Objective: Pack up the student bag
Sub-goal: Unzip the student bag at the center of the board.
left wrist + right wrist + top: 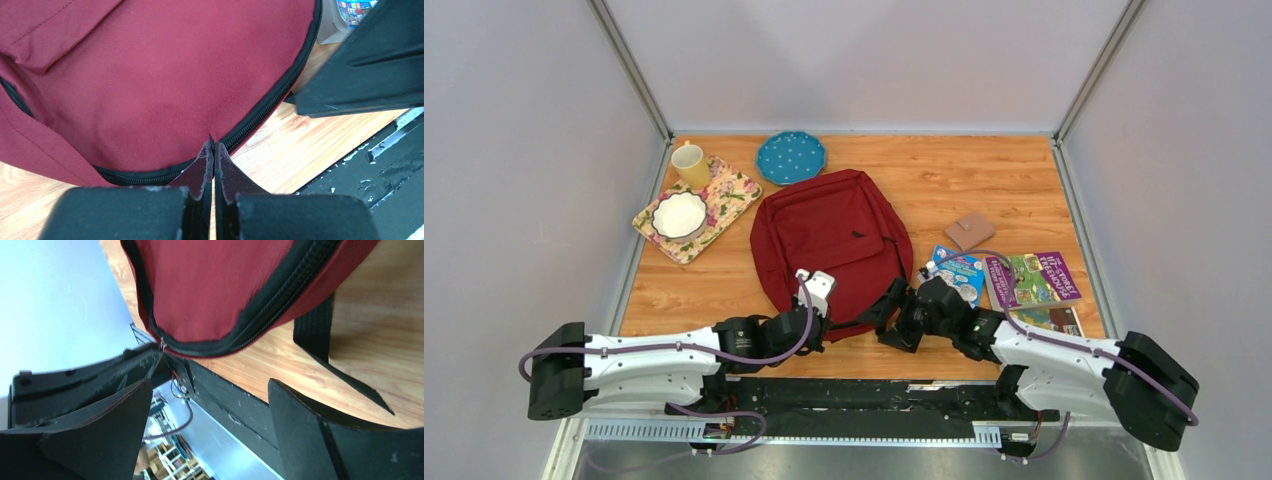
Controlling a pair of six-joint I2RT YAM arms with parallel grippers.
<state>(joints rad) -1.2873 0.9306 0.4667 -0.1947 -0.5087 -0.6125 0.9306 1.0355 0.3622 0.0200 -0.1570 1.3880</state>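
The student bag point(829, 235), a large dark red backpack, lies flat in the middle of the table, its black zipper point(265, 107) running round the near edge. My left gripper point(214, 145) is at that near edge point(826, 318), shut, with a thin dark zipper pull pinched between its tips. To the right of it my right gripper point(890, 318) stands wide open. Nothing is between its fingers point(209, 385), which are low by the bag's near right corner, next to a black strap point(312, 330).
At back left a floral tray point(729, 190) carries a yellow mug point(690, 163) and a white bowl point(679, 214); a blue dotted plate point(791, 157) lies behind the bag. Right of the bag are a brown wallet point(970, 231) and picture books point(1032, 277).
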